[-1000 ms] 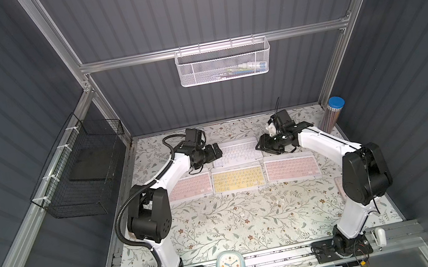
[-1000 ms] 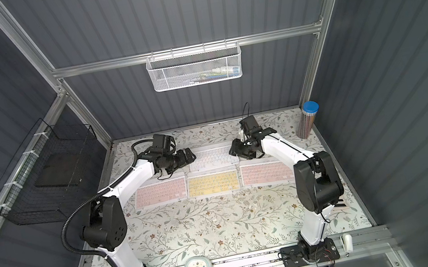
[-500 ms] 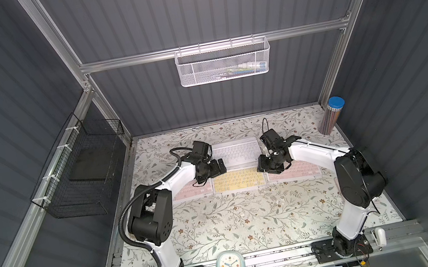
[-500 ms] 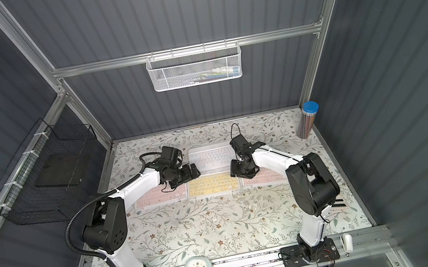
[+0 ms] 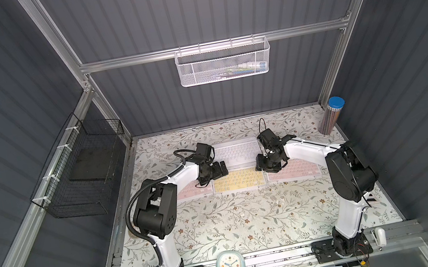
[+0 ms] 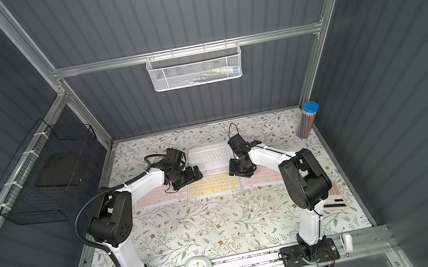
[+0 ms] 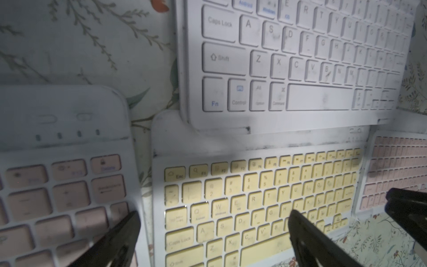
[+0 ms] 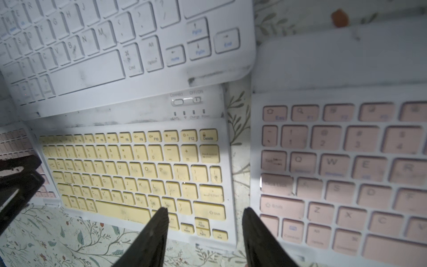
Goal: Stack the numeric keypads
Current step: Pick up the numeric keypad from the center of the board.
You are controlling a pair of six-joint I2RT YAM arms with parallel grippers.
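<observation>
Four keyboards lie at mid-table. The white-keyed one (image 5: 237,152) (image 7: 300,57) sits at the back, its near edge overlapping the top strip of the yellow one (image 5: 239,183) (image 8: 129,166). A pink one (image 5: 190,193) (image 7: 57,191) lies left of the yellow, another pink one (image 5: 295,172) (image 8: 346,173) right of it. My left gripper (image 5: 217,169) (image 7: 213,215) hangs wide open over the yellow keyboard's left end, holding nothing. My right gripper (image 5: 264,162) (image 8: 205,211) is open over the yellow keyboard's right end, one finger above the gap to the pink one.
A small pink calculator (image 6: 336,199) lies at the right behind the right arm. A tube of pencils (image 5: 333,116) stands in the back right corner. A clock (image 5: 229,266) sits on the front rail. A black wire basket (image 5: 80,175) and a white mesh basket (image 5: 222,61) hang on the walls.
Both arms have drawn back from the ends of the white keyboard toward the front, now low over the yellow keyboard's two ends. Neither gripper's opening has visibly changed.
</observation>
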